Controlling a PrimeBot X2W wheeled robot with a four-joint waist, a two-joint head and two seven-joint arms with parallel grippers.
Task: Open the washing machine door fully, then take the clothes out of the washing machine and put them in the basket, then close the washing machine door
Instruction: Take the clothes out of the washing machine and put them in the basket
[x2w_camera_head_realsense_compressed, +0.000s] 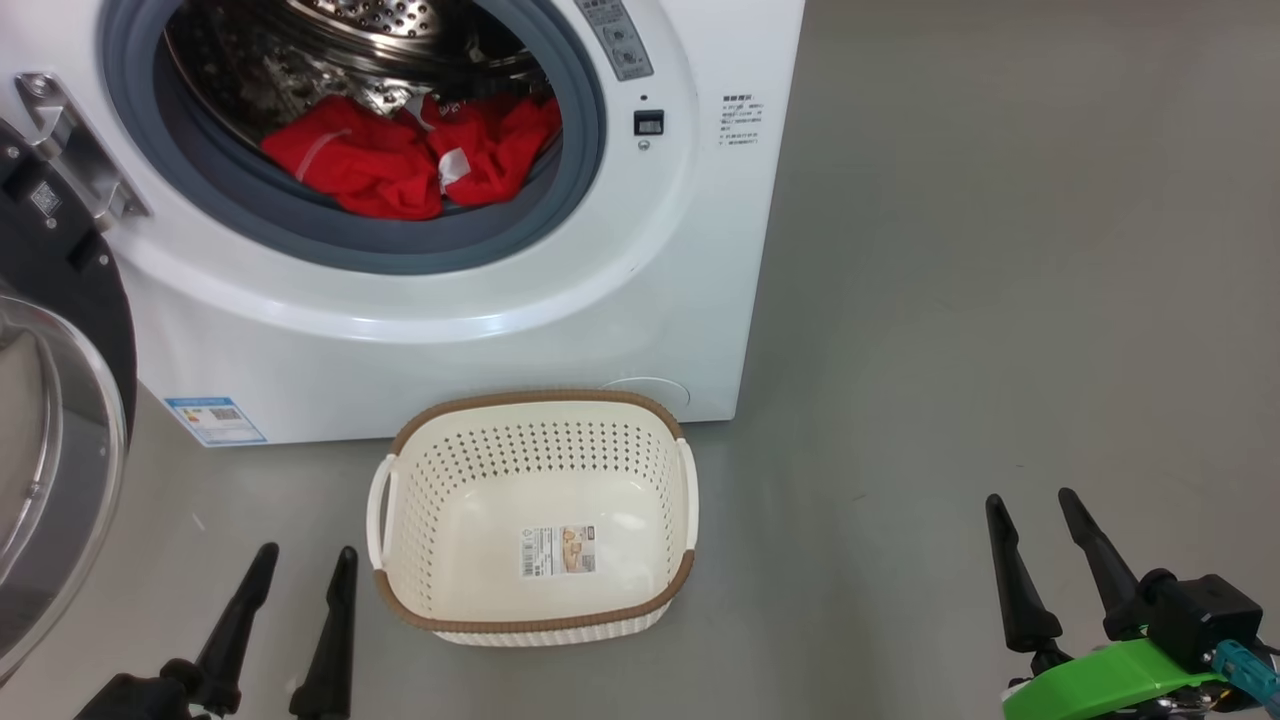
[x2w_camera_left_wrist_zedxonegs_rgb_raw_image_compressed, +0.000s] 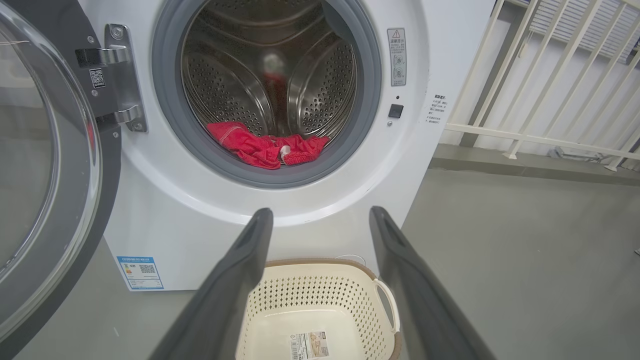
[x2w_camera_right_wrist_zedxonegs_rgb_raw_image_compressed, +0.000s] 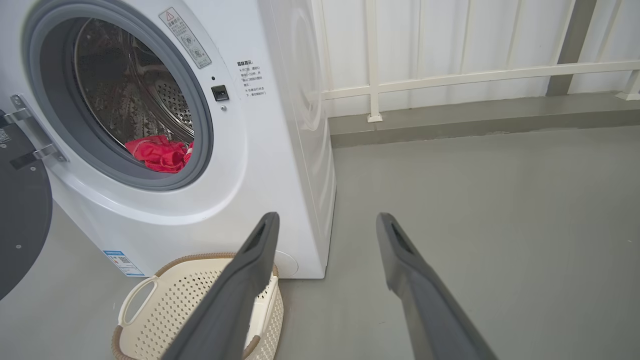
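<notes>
- Red cloth: the clothes (x2w_camera_head_realsense_compressed: 405, 160) lie heaped at the front lip of the steel drum, spilling onto the lower part of the grey gasket of the washing machine (x2w_camera_head_realsense_compressed: 420, 340). None is in the basket yet.
- The washing machine door (x2w_camera_head_realsense_compressed: 60, 420) is swung out wide on its left-hand hinge. The mouth is unobstructed, so the opening step looks done.
- The basket (x2w_camera_head_realsense_compressed: 535, 400) sits on the floor just before the machine's base, below the mouth and a little right of it. It holds nothing but its paper label.
- Key relation: from the left gripper (x2w_camera_head_realsense_compressed: 308, 550) the heap lies ahead and above, slightly to the right. The left wrist view looks almost square into the drum, with the cloth above the gap between the fingers.
- The heap's long axis runs side to side across the mouth, in two lumps with a white tag between them.
- The left arm is the nearer. The right gripper (x2w_camera_head_realsense_compressed: 1030, 497) hangs well off to the right, past the machine's front corner, and sees the mouth only at a slant.
- Pose: both arms are low, with fingers pointing forward towards the machine.
- Both pincers are released, fingers spread wide, with nothing between them.
- Judgement: the next reach suits the left arm, rising forward over the basket into the mouth.
</notes>
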